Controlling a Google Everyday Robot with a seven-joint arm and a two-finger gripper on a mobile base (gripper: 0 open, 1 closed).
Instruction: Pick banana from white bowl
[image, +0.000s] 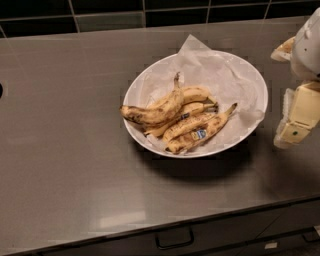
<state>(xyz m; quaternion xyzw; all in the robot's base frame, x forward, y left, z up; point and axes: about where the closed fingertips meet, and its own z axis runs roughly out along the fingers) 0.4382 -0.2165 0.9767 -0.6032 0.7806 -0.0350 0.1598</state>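
The white bowl (250, 75) sits on a dark grey counter, lined with crumpled white paper. The banana (155, 111), large, strongly curved and brown-blotched, lies on top of the pile at the bowl's left, stem pointing up and back. Under and beside it lie slimmer bananas (197, 131) with small blue stickers. My gripper (296, 120), cream-coloured, hangs at the right edge of the view, just right of the bowl's rim and apart from the bananas. It holds nothing that I can see.
The counter (65, 150) ends at a front edge with dark drawers and a handle (174, 241) below. A black tiled wall (150, 12) runs along the back. The white arm body (307, 42) stands above the gripper at the right.
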